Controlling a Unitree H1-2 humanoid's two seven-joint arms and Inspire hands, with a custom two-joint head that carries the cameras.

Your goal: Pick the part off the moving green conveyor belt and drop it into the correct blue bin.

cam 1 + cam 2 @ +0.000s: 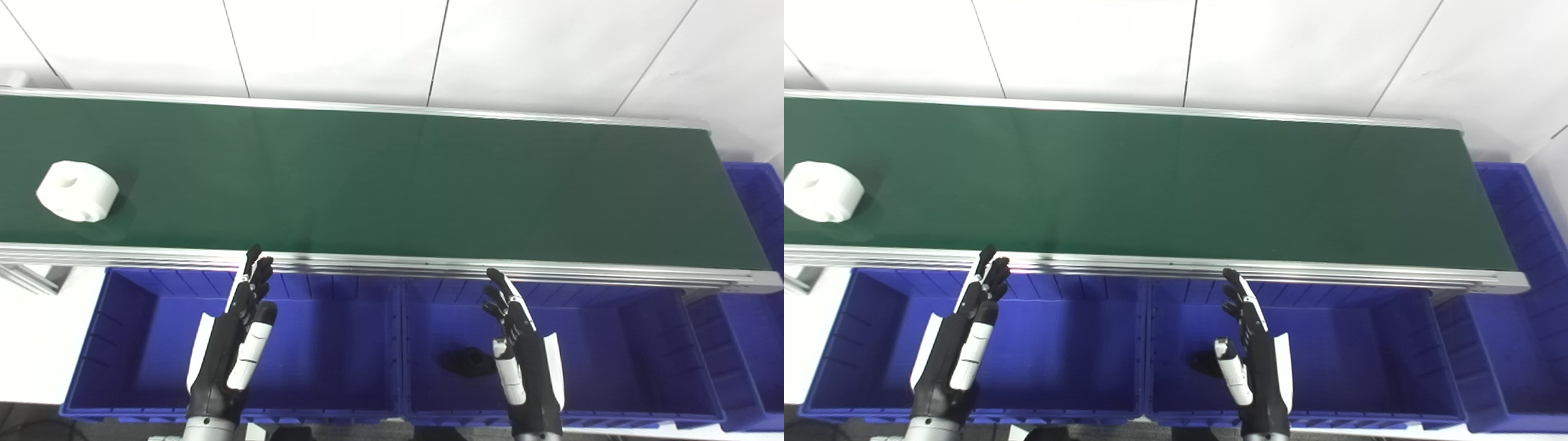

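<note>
Both hands idle over the bins, nothing held: my left hand (236,343) has fingers straight and loosely apart, tips just short of the belt's near aluminium rail (392,264); my right hand (520,355) likewise extended and spread, empty. The white chunky round plastic part with a hole in its top (78,190) sits on the dark green conveyor belt (392,177), far out to the left of and beyond my left hand, well apart from it. Left blue plastic bin (122,318) under that hand looks bare where I can see it; the right blue plastic bin (643,343) holds a small black part (467,361) just left of my right hand. Risks as I judge them: belt is moving, so mistiming the reach means closing on air or knocking the part off the far edge; it's wide and smooth, so a shallow grasp could slip; a black part in the right bin suggests white belongs left, wrong drop is possible. Left eye view shows the part whole, hole visible, and the black part clearly. In the right eye view the part sits at the frame edge and the black one is mostly hidden behind the right hand.
</note>
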